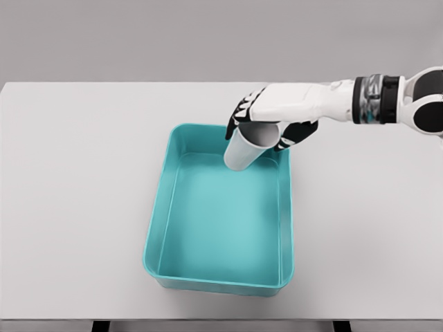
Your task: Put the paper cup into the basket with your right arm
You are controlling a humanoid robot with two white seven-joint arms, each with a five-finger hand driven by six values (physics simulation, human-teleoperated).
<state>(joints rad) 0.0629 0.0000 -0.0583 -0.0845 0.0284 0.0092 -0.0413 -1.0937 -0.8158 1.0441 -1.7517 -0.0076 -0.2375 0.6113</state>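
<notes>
A white paper cup (pixel 246 146) hangs tilted over the far end of the teal basket (pixel 160 228), its open mouth turned up toward my palm and its base pointing down-left into the basket. My right hand (pixel 268 124) reaches in from the right edge and is shut on the cup, dark fingers wrapped around its upper rim. The cup is in the air, above the basket floor near the back wall. My left arm does not show.
The basket is a rectangular teal tub standing on a white table (pixel 76 194). The table's front edge runs along the bottom of the picture. A plain grey wall lies behind.
</notes>
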